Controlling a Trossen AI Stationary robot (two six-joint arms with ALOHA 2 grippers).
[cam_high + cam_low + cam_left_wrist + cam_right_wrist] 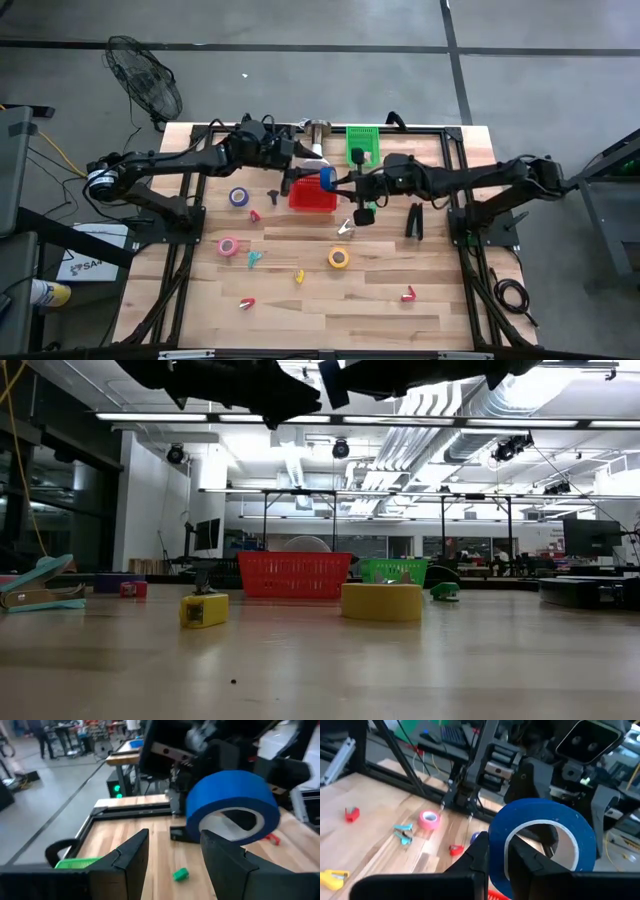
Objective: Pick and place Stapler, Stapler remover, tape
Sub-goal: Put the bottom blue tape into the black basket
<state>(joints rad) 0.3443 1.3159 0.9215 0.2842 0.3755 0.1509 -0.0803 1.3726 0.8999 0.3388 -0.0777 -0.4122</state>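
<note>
A blue tape roll (327,178) hangs in the air over the red basket (312,195), between both grippers. My right gripper (500,845) reaches in from the table's right and is shut on this roll (542,837). My left gripper (175,845), coming from the left, is open, and the roll (232,805) is just past one of its fingertips. On the table lie a purple roll (238,196), a pink roll (228,245), a yellow roll (339,257), a black stapler (414,220) and several small coloured staple removers (254,258). My right gripper pinches the blue roll's wall (496,837) on the side nearest it, one finger inside the hollow and one outside. It comes roughly level from the table's right. The roll is lifted clear above the red basket. My left gripper: I cannot tell whether its fingertip (212,840) touches the roll.
A green basket (362,143) stands beyond the red one near the far edge. The low view shows the red basket (295,574), the yellow roll (381,601) and a yellow remover (204,609). A black frame (455,135) borders the table, and a fan (145,85) stands off it.
</note>
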